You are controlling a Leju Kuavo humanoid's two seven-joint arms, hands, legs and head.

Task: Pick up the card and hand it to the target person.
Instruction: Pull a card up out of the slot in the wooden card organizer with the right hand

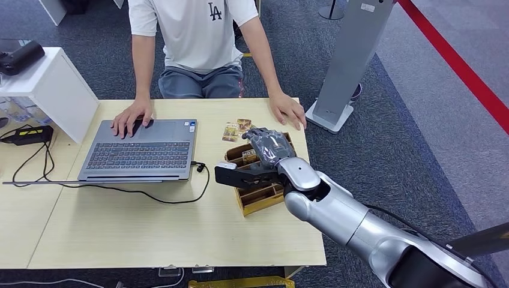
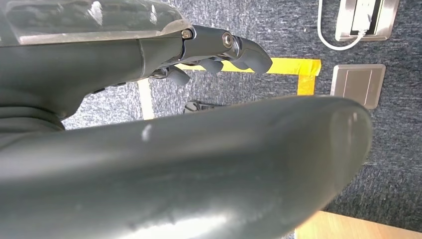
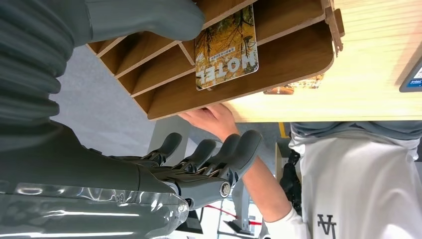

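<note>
Silver arm [image 1: 354,222], dark grey fingers [image 1: 267,143]

Card [image 3: 226,50] in rack [image 1: 259,198], right of laptop [image 1: 141,150]

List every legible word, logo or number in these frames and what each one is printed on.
"HOTEL": on the card standing in the wooden holder, seen turned round in the right wrist view.
"LA": logo on the person's white T-shirt.
Smaller line of print on the card, laptop stickers and keys, cards lying on the table: too small to read.
</note>
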